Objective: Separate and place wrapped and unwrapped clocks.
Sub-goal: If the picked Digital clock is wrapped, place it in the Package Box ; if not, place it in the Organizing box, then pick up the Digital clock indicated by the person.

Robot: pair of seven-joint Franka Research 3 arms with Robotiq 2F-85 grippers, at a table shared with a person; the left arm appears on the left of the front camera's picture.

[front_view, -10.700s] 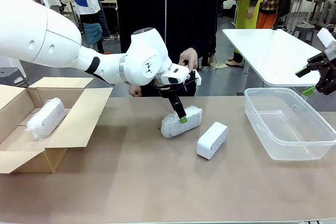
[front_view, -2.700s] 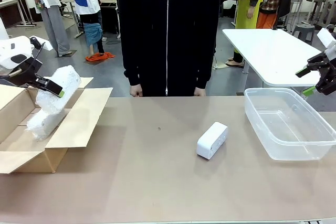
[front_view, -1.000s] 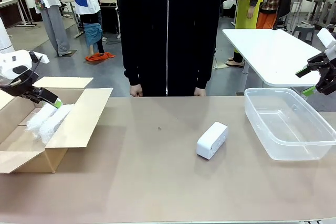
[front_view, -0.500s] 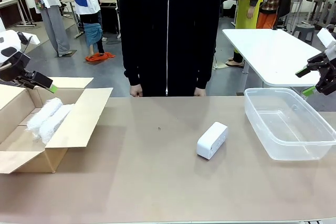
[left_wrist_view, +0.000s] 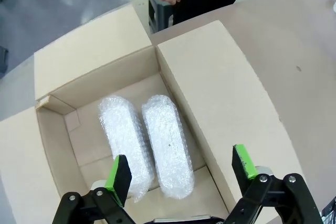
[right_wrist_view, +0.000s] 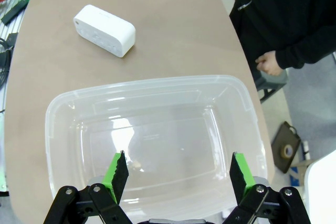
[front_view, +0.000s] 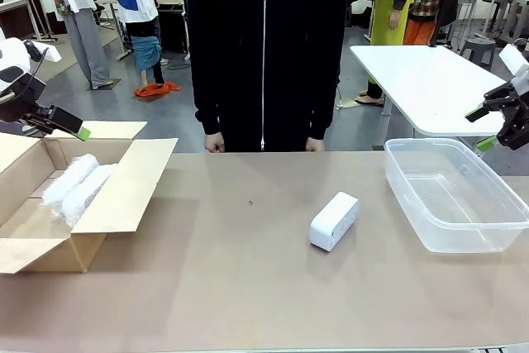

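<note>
Unwrapped clock (front_view: 334, 221), a smooth, glossy white rounded block, is found lying flat on the table (front_view: 207, 287), near the clear bin (front_view: 402, 196) on its left. Its long axis is slanted from near-left to far-right. It is judged nearer the right gripper (front_view: 481, 128), which hangs above the bin, fingers spread wide, nothing held. The left gripper (left_wrist_view: 180, 169), likewise spread and empty, is seen well apart over the cardboard box (front_view: 124, 192), where both wrapped bundles (left_wrist_view: 167, 145) lie side by side.

table (front_view: 231, 287): brown | on it: cardboard box (front_view: 124, 188) left, white clock (front_view: 334, 221) middle, clear tub (front_view: 463, 241) right
</note>
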